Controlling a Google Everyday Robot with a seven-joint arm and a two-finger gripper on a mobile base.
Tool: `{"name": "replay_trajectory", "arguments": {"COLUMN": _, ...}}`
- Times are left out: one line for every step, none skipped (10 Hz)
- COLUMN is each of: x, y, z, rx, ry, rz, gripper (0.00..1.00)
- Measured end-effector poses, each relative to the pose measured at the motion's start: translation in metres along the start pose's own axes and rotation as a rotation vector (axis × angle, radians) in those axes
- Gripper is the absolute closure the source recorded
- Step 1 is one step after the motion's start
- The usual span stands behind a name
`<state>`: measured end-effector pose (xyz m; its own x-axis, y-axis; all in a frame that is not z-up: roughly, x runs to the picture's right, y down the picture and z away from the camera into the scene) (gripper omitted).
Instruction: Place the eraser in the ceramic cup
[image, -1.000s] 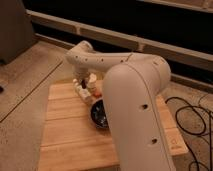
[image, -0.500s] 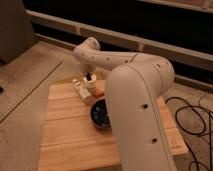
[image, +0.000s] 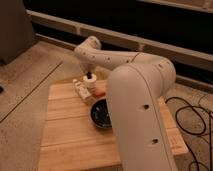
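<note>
Wooden table (image: 65, 135) standing on speckled floor (image: 25, 85). Back left: gripper (image: 89, 74) hanging fingers pressed together, seemingly pinching eraser (image: 90, 77), small dark block, just over cup (image: 92, 86), small, white. Eraser likely handling light, stiff, grippy; holding by long sides suiting best. Rightward: orange thing (image: 101, 93), black bowl (image: 101, 114) sitting nearer.

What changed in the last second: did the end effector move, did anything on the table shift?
The end effector, shut, moved rightward and farther from the camera and now hangs right over the ceramic cup. A small dark thing at its tip may be the eraser; I cannot tell. The black bowl, the orange-red thing and the wooden table stayed put.
</note>
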<state>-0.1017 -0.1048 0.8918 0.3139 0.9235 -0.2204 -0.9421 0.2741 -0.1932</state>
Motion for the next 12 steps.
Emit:
{"name": "replay_trajectory", "arguments": {"x": -0.005, "y": -0.007, "z": 0.004, "rx": 0.011, "ry": -0.022, "rz": -0.004, "gripper": 1.00}}
{"name": "replay_trajectory", "arguments": {"x": -0.012, "y": -0.011, "z": 0.005, "rx": 0.017, "ry": -0.046, "rz": -0.011, "gripper": 1.00}}
{"name": "replay_trajectory", "arguments": {"x": -0.021, "y": -0.015, "z": 0.004, "rx": 0.023, "ry": -0.077, "rz": -0.022, "gripper": 1.00}}
{"name": "replay_trajectory", "arguments": {"x": -0.029, "y": -0.016, "z": 0.004, "rx": 0.027, "ry": -0.105, "rz": -0.037, "gripper": 1.00}}
{"name": "replay_trajectory", "arguments": {"x": -0.036, "y": -0.015, "z": 0.003, "rx": 0.025, "ry": -0.135, "rz": -0.059, "gripper": 1.00}}
{"name": "replay_trajectory", "arguments": {"x": -0.037, "y": -0.012, "z": 0.004, "rx": 0.019, "ry": -0.147, "rz": -0.069, "gripper": 1.00}}
{"name": "replay_trajectory", "arguments": {"x": -0.037, "y": -0.007, "z": 0.005, "rx": 0.008, "ry": -0.156, "rz": -0.075, "gripper": 1.00}}
{"name": "replay_trajectory", "arguments": {"x": -0.032, "y": -0.002, "z": 0.009, "rx": 0.001, "ry": -0.153, "rz": -0.085, "gripper": 1.00}}
{"name": "replay_trajectory", "arguments": {"x": -0.025, "y": 0.004, "z": 0.014, "rx": -0.002, "ry": -0.144, "rz": -0.094, "gripper": 1.00}}
{"name": "replay_trajectory", "arguments": {"x": -0.022, "y": 0.006, "z": 0.018, "rx": -0.002, "ry": -0.140, "rz": -0.100, "gripper": 1.00}}
{"name": "replay_trajectory", "arguments": {"x": -0.020, "y": 0.008, "z": 0.020, "rx": 0.001, "ry": -0.138, "rz": -0.108, "gripper": 1.00}}
{"name": "replay_trajectory", "arguments": {"x": -0.020, "y": 0.008, "z": 0.022, "rx": 0.008, "ry": -0.141, "rz": -0.115, "gripper": 1.00}}
